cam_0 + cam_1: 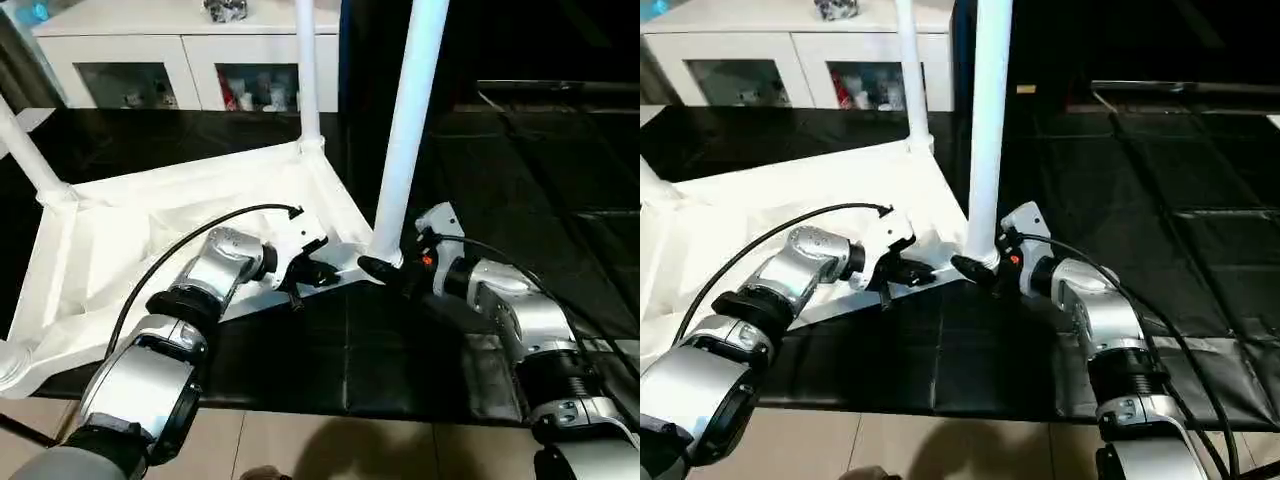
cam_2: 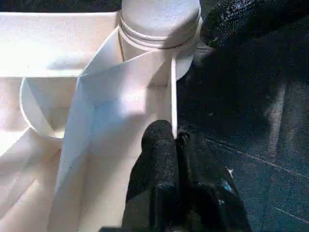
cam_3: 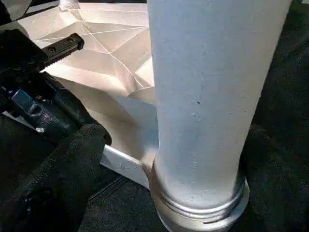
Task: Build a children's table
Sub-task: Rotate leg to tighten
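Left gripper (image 1: 300, 283): fingers pinched on tabletop rim (image 2: 173, 96) (upturned top).
Right gripper (image 1: 385, 270): fingers spread around leg (image 1: 405, 130) base.

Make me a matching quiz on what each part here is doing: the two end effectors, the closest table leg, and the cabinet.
Things:
1. left end effector
2. right end effector
3. nearest leg
4. white cabinet

States:
A. stands upright in a corner socket
B. beyond the table, with glass-fronted shelves
C. open, fingers either side of the leg's base
D. shut on the rim of the tabletop

Pairs: 1-D, 2-C, 3-A, 4-B
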Robot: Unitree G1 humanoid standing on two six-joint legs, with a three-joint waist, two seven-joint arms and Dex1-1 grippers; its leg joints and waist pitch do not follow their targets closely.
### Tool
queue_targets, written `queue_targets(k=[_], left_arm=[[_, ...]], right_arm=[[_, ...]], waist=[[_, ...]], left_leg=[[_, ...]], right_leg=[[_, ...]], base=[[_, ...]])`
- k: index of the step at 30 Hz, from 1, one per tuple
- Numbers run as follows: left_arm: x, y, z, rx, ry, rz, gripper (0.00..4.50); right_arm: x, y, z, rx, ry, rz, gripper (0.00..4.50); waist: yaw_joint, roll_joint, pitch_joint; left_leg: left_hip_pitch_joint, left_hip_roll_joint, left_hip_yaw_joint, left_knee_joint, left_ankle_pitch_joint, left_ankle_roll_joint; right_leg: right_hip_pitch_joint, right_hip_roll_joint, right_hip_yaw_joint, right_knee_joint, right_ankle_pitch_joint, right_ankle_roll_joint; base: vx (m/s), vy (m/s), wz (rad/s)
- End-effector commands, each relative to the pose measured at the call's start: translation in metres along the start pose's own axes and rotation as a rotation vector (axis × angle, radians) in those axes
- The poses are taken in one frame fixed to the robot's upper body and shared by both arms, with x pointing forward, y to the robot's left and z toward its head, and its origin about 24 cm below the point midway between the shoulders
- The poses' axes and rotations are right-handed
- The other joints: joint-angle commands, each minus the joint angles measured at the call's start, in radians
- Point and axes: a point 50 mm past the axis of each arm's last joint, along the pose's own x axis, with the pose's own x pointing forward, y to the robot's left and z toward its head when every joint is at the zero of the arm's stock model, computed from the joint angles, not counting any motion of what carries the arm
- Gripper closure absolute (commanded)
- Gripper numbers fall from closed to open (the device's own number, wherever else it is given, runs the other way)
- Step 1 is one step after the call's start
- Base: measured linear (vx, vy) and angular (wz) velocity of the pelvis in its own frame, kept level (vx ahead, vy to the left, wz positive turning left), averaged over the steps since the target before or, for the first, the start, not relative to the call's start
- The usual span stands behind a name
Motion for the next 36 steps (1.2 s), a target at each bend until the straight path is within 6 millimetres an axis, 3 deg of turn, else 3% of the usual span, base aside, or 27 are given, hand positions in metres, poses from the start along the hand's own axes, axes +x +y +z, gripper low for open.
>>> queue_targets(k=[1, 4, 12, 13, 14, 15, 16, 18, 19, 20, 22, 25, 30, 36], left_arm=[[-0.001, 0.002, 0.017, 0.064, -0.044, -0.005, 4.5], [-0.001, 0.002, 0.017, 0.064, -0.044, -0.005, 4.5], [-0.001, 0.002, 0.017, 0.064, -0.044, -0.005, 4.5], [-0.004, 0.0, 0.016, 0.082, -0.045, -0.044, 4.5], [-0.013, -0.005, 0.007, 0.143, -0.004, -0.147, 4.5], [-0.015, -0.006, 0.004, 0.158, 0.009, -0.174, 4.5], [-0.023, -0.011, -0.004, 0.205, 0.055, -0.262, 4.5], [-0.024, -0.012, -0.006, 0.213, 0.067, -0.28, 4.5], [-0.024, -0.012, -0.006, 0.211, 0.066, -0.278, 4.5], [-0.025, -0.012, -0.007, 0.209, 0.066, -0.277, 4.5], [-0.025, -0.012, -0.007, 0.206, 0.066, -0.278, 4.5], [-0.026, -0.013, -0.009, 0.208, 0.069, -0.289, 4.5], [-0.03, -0.016, -0.011, 0.229, 0.074, -0.33, 4.5], [-0.029, -0.019, -0.013, 0.232, 0.076, -0.337, 4.5]], right_arm=[[0.004, 0.006, 0.002, -0.005, -0.004, 0.04, 0.02], [0.004, 0.006, 0.002, -0.005, -0.004, 0.04, 0.02], [0.004, 0.006, 0.002, -0.005, -0.004, 0.04, 0.02], [-0.001, 0.006, 0.003, -0.019, -0.009, 0.084, 0.02], [-0.012, 0.004, 0.006, -0.076, 0.025, 0.237, 0.02], [-0.014, 0.003, 0.007, -0.09, 0.037, 0.275, 0.02], [-0.024, 0.0, 0.009, -0.132, 0.082, 0.399, 0.02], [-0.026, -0.001, 0.01, -0.145, 0.095, 0.42, 0.02], [-0.026, -0.001, 0.01, -0.146, 0.094, 0.413, 0.02], [-0.026, -0.002, 0.01, -0.145, 0.091, 0.407, 0.02], [-0.026, -0.001, 0.01, -0.143, 0.087, 0.413, 0.02], [-0.028, 0.001, 0.009, -0.142, 0.087, 0.44, 0.02], [-0.031, 0.004, 0.008, -0.131, 0.085, 0.526, 0.02], [-0.023, 0.009, 0.006, -0.094, 0.07, 0.562, 0.58]], waist=[[0.001, -0.015, -0.076], [0.0, -0.015, -0.076], [0.001, -0.015, -0.078], [0.001, -0.015, -0.078], [0.005, -0.027, -0.077], [0.01, -0.024, -0.08], [0.012, -0.017, -0.082], [0.01, -0.016, -0.077], [0.014, -0.011, -0.077], [0.015, -0.011, -0.073], [0.016, -0.01, -0.072], [0.024, -0.009, -0.074], [0.023, -0.016, -0.078], [0.025, -0.016, -0.077]], left_leg=[[0.015, 0.078, -0.03, -0.057, -0.061, 0.118], [0.016, 0.079, -0.032, -0.059, -0.069, 0.102], [0.015, 0.079, -0.032, -0.057, -0.052, 0.113], [0.015, 0.079, -0.032, -0.057, -0.052, 0.113], [0.013, 0.075, -0.029, -0.055, -0.06, 0.127], [0.011, 0.077, -0.033, -0.055, -0.06, 0.128], [0.012, 0.077, -0.031, -0.052, -0.067, 0.136], [0.011, 0.08, -0.029, -0.052, -0.063, 0.15], [0.017, 0.082, -0.03, -0.053, -0.071, 0.143], [0.018, 0.082, -0.03, -0.057, -0.098, 0.121], [0.019, 0.083, -0.031, -0.059, -0.113, 0.107], [0.033, 0.093, -0.032, -0.062, -0.134, 0.08], [0.015, 0.082, -0.03, -0.056, -0.088, 0.106], [0.018, 0.085, -0.03, -0.055, -0.086, 0.11]], right_leg=[[0.067, -0.113, 0.076, -0.063, -0.123, -0.161], [0.066, -0.111, 0.077, -0.065, -0.152, -0.146], [0.066, -0.111, 0.077, -0.06, -0.116, -0.155], [0.066, -0.111, 0.077, -0.06, -0.117, -0.154], [0.07, -0.111, 0.075, -0.063, -0.118, -0.15], [0.075, -0.116, 0.075, -0.056, -0.116, -0.151], [0.072, -0.115, 0.074, -0.056, -0.114, -0.153], [0.064, -0.11, 0.078, -0.056, -0.097, -0.149], [0.061, -0.109, 0.076, -0.057, -0.112, -0.154], [0.061, -0.109, 0.076, -0.065, -0.17, -0.149], [0.061, -0.11, 0.075, -0.069, -0.204, -0.148], [0.053, -0.109, 0.081, -0.068, -0.207, -0.157], [0.065, -0.113, 0.08, -0.056, -0.138, -0.162], [0.059, -0.11, 0.078, -0.059, -0.164, -0.159]], base=[[0.0, 0.0, 0.0], [0.0, 0.0, 0.0], [0.0, 0.0, 0.0], [0.0, 0.0, 0.0], [0.0, 0.0, 0.0], [0.0, 0.0, 0.0], [0.0, 0.0, 0.0], [0.0, 0.0, 0.0], [0.0, 0.0, 0.0], [0.0, 0.0, 0.0], [0.0, 0.0, 0.0], [0.0, 0.0, 0.0], [0.0, 0.0, 0.0], [0.0, 0.0, 0.0]])
